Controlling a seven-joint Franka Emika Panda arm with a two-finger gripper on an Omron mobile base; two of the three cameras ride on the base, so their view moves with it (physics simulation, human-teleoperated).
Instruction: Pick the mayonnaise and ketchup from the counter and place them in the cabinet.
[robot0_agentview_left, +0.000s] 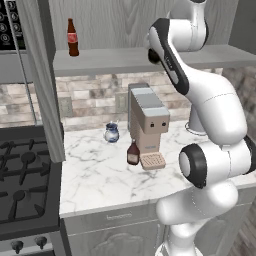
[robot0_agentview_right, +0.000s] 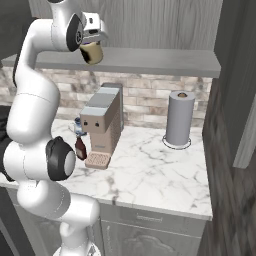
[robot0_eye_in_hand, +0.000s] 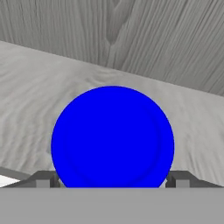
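Note:
My gripper (robot0_eye_in_hand: 112, 179) is shut on the mayonnaise (robot0_eye_in_hand: 112, 138), whose bright blue lid faces the hand camera between the two dark fingertips (robot0_eye_in_hand: 43, 179). In the right base view the cream jar (robot0_agentview_right: 93, 53) hangs tilted under the hand, at the front edge of the cabinet's pale shelf board (robot0_agentview_right: 160, 61). Behind the lid are the shelf board and the grey wood-grain back wall (robot0_eye_in_hand: 131, 35). The ketchup (robot0_agentview_left: 132, 152), a squat dark reddish-brown bottle, stands on the marble counter (robot0_agentview_left: 95, 175) in front of the coffee machine; it also shows beside the arm (robot0_agentview_right: 80, 148).
A taller red-labelled bottle (robot0_agentview_left: 73, 37) stands at the shelf's left end. On the counter are a coffee machine (robot0_agentview_left: 148, 122), a small glass jug (robot0_agentview_left: 111, 133) and a paper towel roll (robot0_agentview_right: 179, 119). A stove (robot0_agentview_left: 25, 175) lies to the left.

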